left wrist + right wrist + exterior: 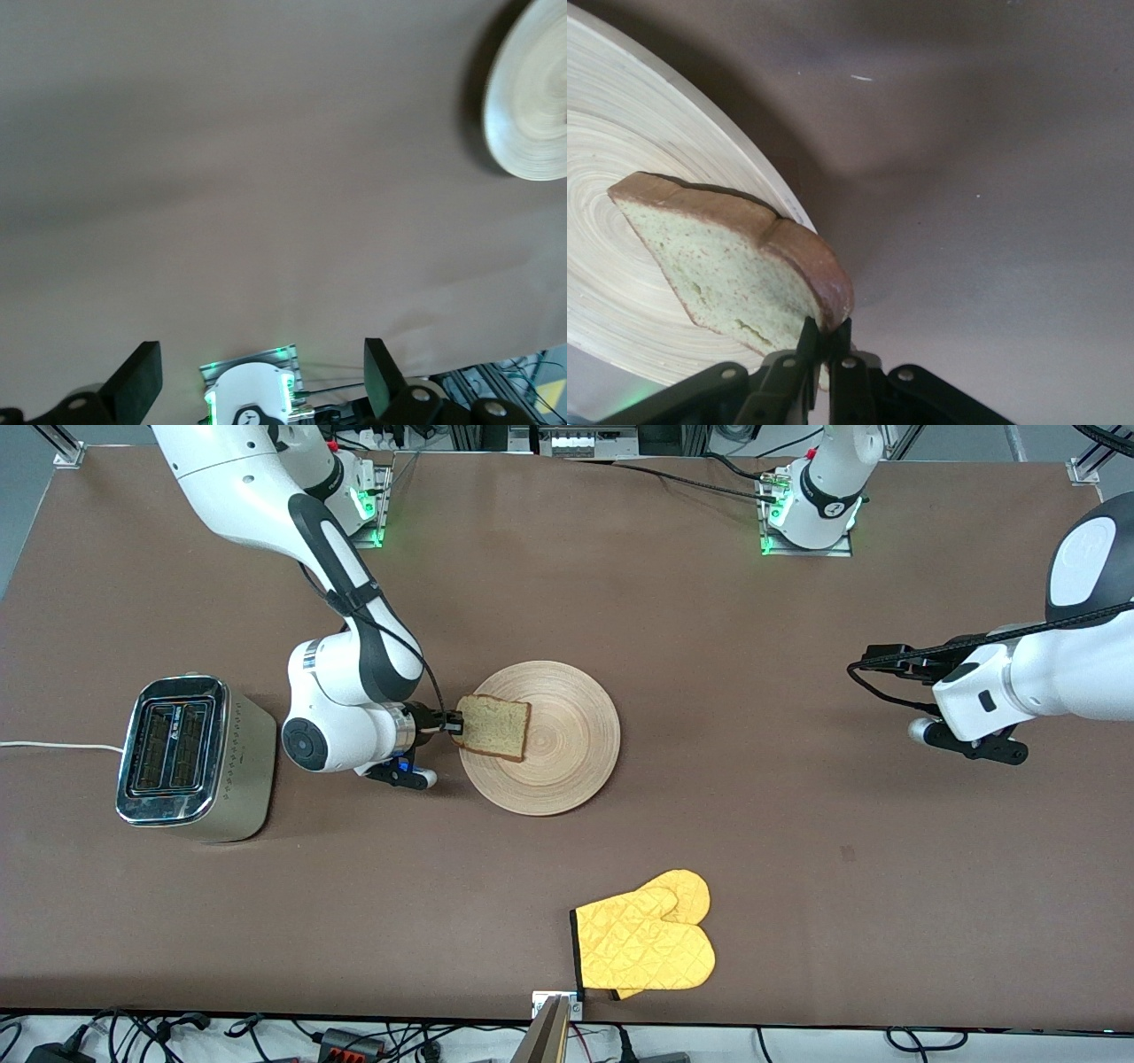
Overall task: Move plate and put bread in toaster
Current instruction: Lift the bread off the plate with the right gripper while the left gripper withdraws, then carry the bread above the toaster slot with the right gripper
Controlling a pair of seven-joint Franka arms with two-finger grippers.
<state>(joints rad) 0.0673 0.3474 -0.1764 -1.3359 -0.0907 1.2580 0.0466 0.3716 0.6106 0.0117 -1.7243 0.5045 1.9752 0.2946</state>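
The right gripper (455, 724) is pinched tight on the crust edge of the square slice of brown, dark-crusted bread (493, 727), which sits over the rim of the large round pale-wood plate (567, 771) with its ringed grain. From this grip the boxy chrome-topped two-slot toaster (190, 757) stands toward the right arm's end of the table, its slots running nearer-to-farther from the front camera, so the flat slice likely needs turning on edge. The left gripper (257, 376) waits, jaws spread wide and empty, over bare brown tabletop (797, 824), well apart from the plate.
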